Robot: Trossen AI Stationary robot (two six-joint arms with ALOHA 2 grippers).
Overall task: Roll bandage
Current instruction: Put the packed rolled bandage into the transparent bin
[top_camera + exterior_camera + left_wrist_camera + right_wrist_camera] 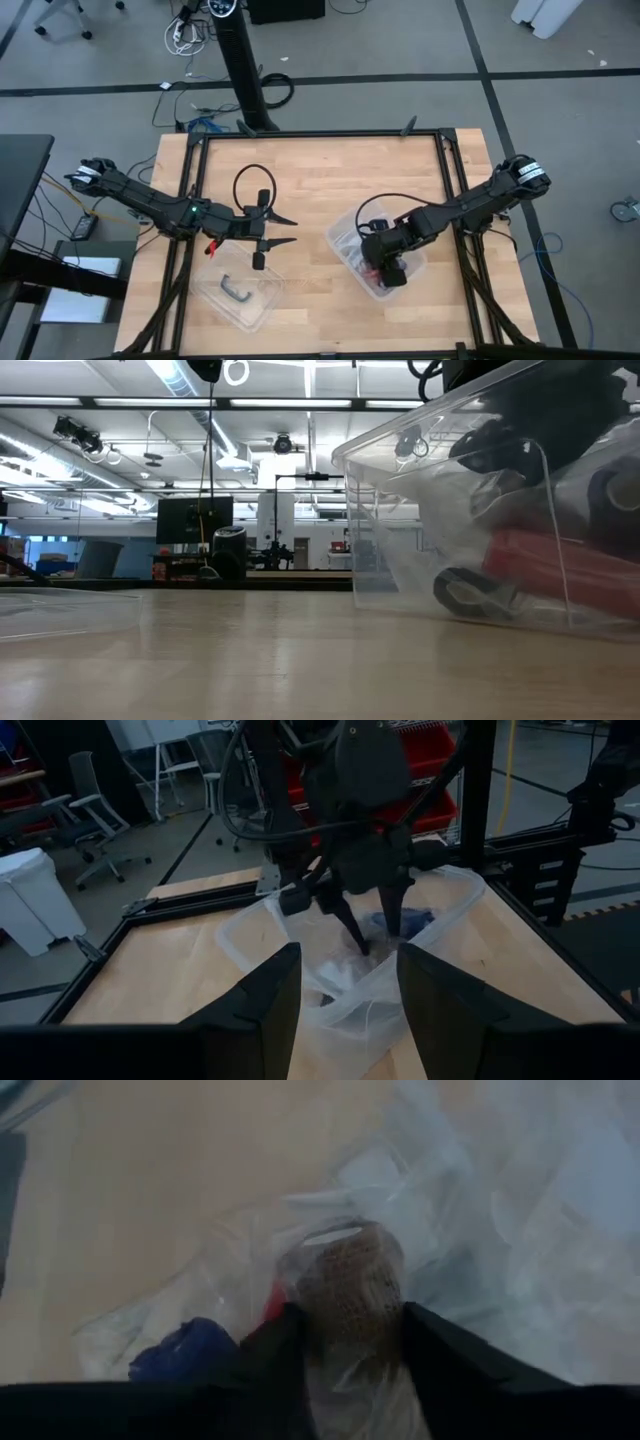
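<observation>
The bandage (350,1285) is a brown roll in a clear wrapper, lying among plastic bags inside the clear tub (345,225) on the table's right half. My right gripper (385,262) reaches down into the tub, and its two fingers close toward the roll. My left gripper (285,230) hangs open over the table's left middle, pointing toward the tub, with nothing between its fingers. The left wrist view shows the right gripper (372,930) with its fingertips down in the tub (460,885). My right gripper has the bandage roll just ahead of its two open fingers, which do not yet touch it. The fingers come steeply from above into the tub. The roll lies on the bags in the tub.
The tub also holds a blue item (180,1345), red pieces (540,560) and crumpled clear bags. A clear lid with a grey handle (235,290) lies at the table's near left. A black frame (320,135) runs around the table's edges.
</observation>
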